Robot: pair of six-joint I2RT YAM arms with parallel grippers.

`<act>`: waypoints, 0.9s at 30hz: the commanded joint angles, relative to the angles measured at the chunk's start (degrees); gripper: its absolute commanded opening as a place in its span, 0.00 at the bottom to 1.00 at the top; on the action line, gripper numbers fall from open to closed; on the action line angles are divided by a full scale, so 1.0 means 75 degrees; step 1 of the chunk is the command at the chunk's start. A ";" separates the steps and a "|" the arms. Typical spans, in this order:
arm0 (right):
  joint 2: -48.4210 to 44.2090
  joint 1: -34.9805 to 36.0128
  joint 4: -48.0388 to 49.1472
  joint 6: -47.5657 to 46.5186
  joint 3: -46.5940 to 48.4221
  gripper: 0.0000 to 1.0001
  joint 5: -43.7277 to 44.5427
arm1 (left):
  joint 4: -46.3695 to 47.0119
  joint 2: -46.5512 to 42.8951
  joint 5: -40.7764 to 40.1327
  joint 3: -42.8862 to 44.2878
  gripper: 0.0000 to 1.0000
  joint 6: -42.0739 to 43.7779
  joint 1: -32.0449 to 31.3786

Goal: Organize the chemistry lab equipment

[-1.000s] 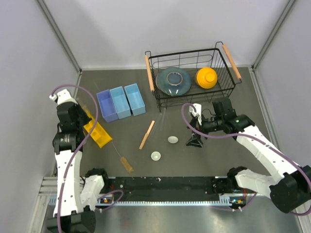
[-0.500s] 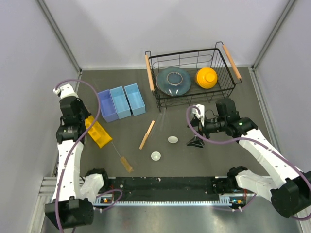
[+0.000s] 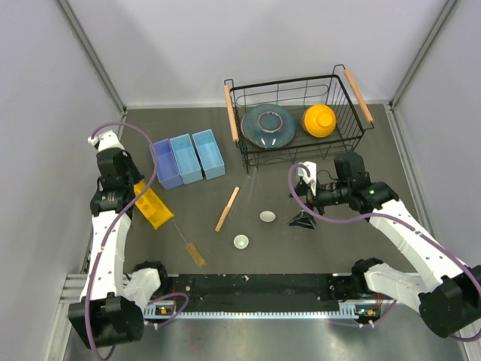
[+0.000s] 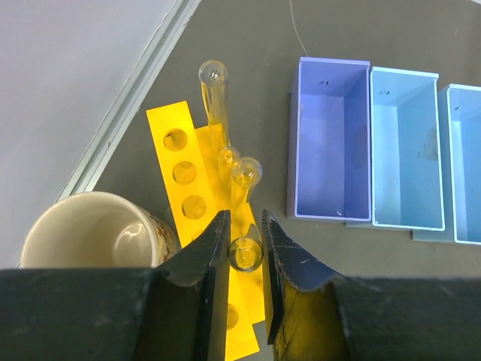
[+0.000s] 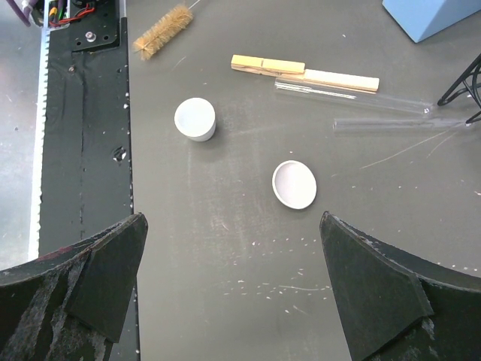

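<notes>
Where the left gripper [image 4: 245,219] hangs: over the yellow rack [image 4: 174,162] at the table's [image 3: 331,248] left side, near the bins [image 3: 186,158].
Left jaws: clenched on a glass tube [image 4: 244,254], held upright, its open mouth showing between the fingers.
Rack: two other tubes [image 4: 213,83] stand upright in it; a mug [image 4: 83,229] stands just beside it.
Right gripper [image 5: 233,226]: hangs above the table in front of the basket [image 3: 234,113].
Right jaws: released, spread wide, nothing between them.
Stick [image 5: 304,70]: lies flat on the table, between the bins and the dishes [image 5: 294,184].
Dishes: two, white and round, apart from each other; the shallow one lies under the right gripper, and the deeper one sits nearer the brush [image 5: 162,39].
Brush: lies near the table's near edge, well apart from the stick.
Rods [image 5: 353,95]: two clear ones lie just beside the stick, on its basket side.
Basket: holds a plate [image 3: 267,125] and a bowl [image 3: 319,119].
</notes>
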 commanded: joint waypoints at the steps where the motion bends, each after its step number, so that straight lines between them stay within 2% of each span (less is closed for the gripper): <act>1: -0.0004 -0.0070 0.0262 -0.0173 0.0012 0.99 -0.0290 | 0.0473 0.0080 0.0014 -0.0115 0.10 -0.0019 -0.0007; 20: 0.0008 -0.0058 0.0250 -0.0185 0.0012 0.99 -0.0267 | 0.0790 0.0408 0.0049 -0.0571 0.13 -0.0019 -0.0006; 27: 0.0043 -0.0070 0.0239 -0.0197 0.0024 0.99 -0.0220 | 0.0919 0.0701 0.0002 -0.0748 0.27 -0.0112 -0.0007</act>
